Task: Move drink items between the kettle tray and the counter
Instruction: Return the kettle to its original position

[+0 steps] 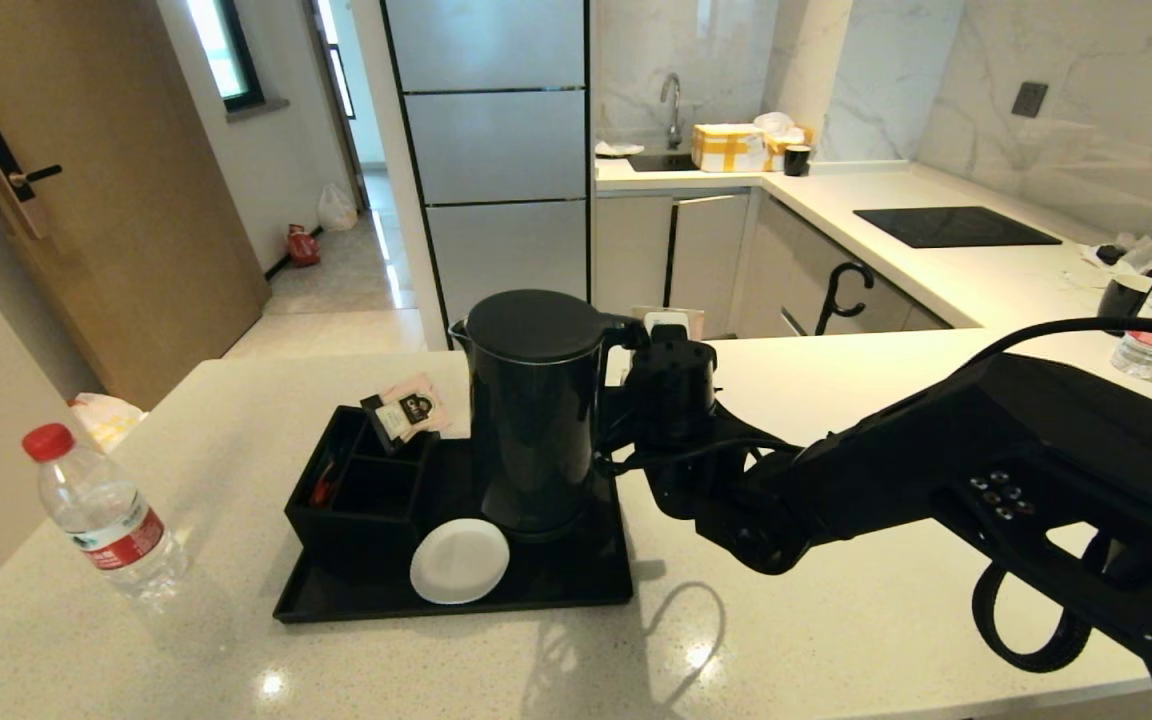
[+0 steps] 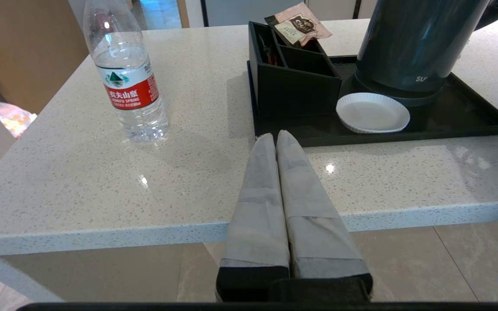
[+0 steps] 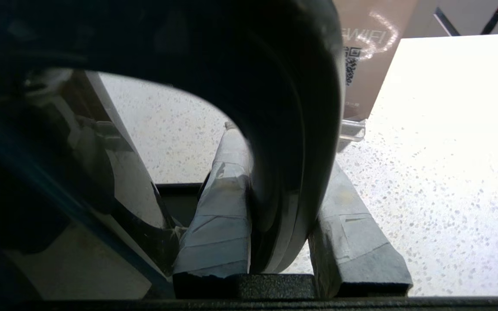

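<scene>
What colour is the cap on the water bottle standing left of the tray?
Red. The water bottle's cap shows best in the head view, on the counter left of the tray.

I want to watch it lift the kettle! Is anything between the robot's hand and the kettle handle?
No. The right hand already has its fingers on both sides of the kettle handle, nothing between.

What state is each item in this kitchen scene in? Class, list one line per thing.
Tall matte black electric kettle: upright on the tray, lid closed, handle gripped.
Small clear plastic water bottle: upright on the counter, red cap on.
Flat black rectangular tray: flat on the counter.
White round disc: lying in the tray.
Right tool: shut on the kettle handle.
Left tool: shut, empty, short of the counter edge.
</scene>
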You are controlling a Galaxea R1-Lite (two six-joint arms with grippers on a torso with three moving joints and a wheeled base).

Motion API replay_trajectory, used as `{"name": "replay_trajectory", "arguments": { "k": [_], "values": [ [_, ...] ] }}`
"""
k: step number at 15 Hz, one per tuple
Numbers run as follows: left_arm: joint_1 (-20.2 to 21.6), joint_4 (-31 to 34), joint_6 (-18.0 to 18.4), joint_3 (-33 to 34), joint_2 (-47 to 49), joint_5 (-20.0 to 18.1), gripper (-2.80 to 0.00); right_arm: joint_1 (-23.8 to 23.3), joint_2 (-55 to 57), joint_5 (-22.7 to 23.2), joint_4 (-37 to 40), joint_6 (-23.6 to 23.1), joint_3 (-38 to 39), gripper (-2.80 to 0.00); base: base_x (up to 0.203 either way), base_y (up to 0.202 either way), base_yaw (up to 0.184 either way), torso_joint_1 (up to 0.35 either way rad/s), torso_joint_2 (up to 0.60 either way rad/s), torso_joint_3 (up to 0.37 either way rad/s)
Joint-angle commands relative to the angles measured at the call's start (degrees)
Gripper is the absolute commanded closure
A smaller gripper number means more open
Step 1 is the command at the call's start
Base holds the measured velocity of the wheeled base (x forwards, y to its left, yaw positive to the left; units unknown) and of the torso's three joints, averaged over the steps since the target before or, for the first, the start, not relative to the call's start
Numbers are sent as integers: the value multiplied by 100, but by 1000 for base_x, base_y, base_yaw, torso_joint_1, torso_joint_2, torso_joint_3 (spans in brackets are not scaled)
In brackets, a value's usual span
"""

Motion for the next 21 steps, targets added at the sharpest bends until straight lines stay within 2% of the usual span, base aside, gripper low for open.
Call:
{"name": "replay_trajectory", "arguments": {
  "k": [1,14,21],
  "values": [
    [2,-2,2,0,-1,-2,0,-58,-113,-22,-18,-85,10,0,0,0,0,0,0,0],
    [2,-2,2,0,-1,-2,0,77,10,-51,-171,-148,29,0,0,0,0,0,0,0],
    [2,-2,2,0,-1,-2,0,154,-31,-153,-336,-327,131,0,0,0,0,0,0,0]
  ]
}}
